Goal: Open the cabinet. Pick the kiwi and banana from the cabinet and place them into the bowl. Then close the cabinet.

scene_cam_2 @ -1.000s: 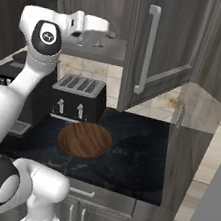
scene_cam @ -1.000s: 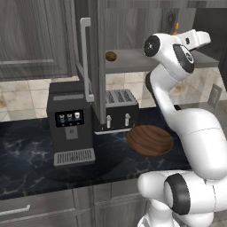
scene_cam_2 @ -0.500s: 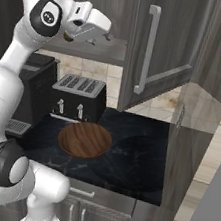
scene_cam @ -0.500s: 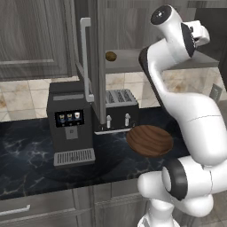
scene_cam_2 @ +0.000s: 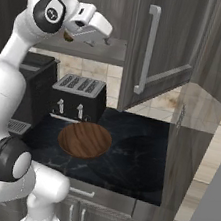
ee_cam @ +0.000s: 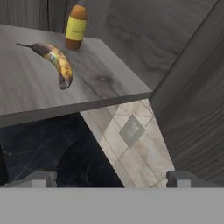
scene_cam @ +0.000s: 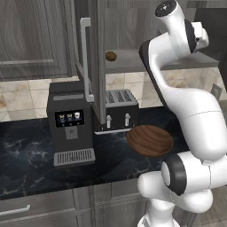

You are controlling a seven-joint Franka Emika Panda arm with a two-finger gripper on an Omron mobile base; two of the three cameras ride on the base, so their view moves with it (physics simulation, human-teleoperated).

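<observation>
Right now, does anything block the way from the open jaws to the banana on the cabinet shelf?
Nothing visible does. The banana lies alone on the shelf; the amber bottle stands behind it, beyond the path.

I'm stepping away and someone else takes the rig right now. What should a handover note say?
Gripper: open, holding nothing, raised at the cabinet shelf's front edge.
Cabinet: both doors open.
Banana: lying on the shelf beside an amber bottle, not yet touched.
Kiwi: on the shelf, toward the left door.
Bowl: on the dark counter in front of the toaster, no fruit in it.
Done: cabinet opened.
Left: move kiwi and banana to the bowl, then close the cabinet.
</observation>
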